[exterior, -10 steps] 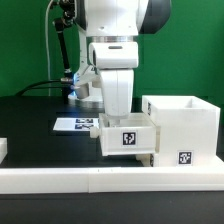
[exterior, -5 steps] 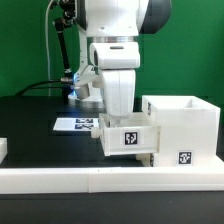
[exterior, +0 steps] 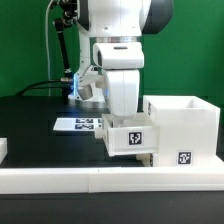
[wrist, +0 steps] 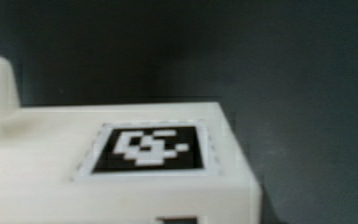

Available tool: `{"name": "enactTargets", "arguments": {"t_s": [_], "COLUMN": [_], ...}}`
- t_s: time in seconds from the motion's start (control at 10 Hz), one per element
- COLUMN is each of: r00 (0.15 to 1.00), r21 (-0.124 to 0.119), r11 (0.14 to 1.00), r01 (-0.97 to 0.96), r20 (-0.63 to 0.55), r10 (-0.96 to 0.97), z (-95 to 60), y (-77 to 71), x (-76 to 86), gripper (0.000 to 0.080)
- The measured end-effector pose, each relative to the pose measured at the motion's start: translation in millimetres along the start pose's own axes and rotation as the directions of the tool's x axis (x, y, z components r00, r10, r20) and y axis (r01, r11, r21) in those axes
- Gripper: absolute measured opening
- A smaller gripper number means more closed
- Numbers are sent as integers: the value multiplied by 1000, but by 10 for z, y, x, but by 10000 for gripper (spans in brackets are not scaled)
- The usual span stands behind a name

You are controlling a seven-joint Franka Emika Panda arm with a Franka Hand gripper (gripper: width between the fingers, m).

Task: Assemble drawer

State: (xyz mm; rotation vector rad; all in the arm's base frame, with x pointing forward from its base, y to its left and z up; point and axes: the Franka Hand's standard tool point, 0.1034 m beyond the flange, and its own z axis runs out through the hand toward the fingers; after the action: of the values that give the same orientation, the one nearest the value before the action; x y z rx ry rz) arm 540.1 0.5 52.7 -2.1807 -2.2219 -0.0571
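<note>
Gripper [exterior: 122, 112] reaching down into tray [exterior: 128, 137]; most likely gripping tray's wall. Tray, tag facing camera, touches casing [exterior: 187, 130]; contents not visible. Marker board [exterior: 77, 124] behind.

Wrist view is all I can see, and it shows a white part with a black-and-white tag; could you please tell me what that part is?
Observer: It is a small open-topped tray, directly under the gripper, whose fingers reach down into it.
Operator: Thank you. Is the casing nearby?
Observer: Yes, the large casing stands on the exterior view's right of the tray and seems to touch it.
Operator: Is anything behind the tray?
Observer: The marker board lies flat on the table behind it, toward the exterior view's left.
</note>
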Motion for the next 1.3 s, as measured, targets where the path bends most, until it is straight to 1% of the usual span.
{"name": "enactTargets", "arguments": {"t_s": [0.2, 0.3, 0.7, 1.2, 1.3], "r00": [1000, 1000, 999, 999, 999], "r21": [-1, -7, -6, -6, -8], "r11": [1000, 1000, 999, 999, 999], "r01": [-6, -13, -35, -45, -47], "r20": [0, -1, -1, -1, -1], "r10": [6, 13, 35, 45, 47], "z": [-5, -10, -15, -14, -27], "y": [8, 22, 35, 35, 49], "x": [9, 42, 146, 145, 136], "gripper": [41, 41, 41, 41, 218]}}
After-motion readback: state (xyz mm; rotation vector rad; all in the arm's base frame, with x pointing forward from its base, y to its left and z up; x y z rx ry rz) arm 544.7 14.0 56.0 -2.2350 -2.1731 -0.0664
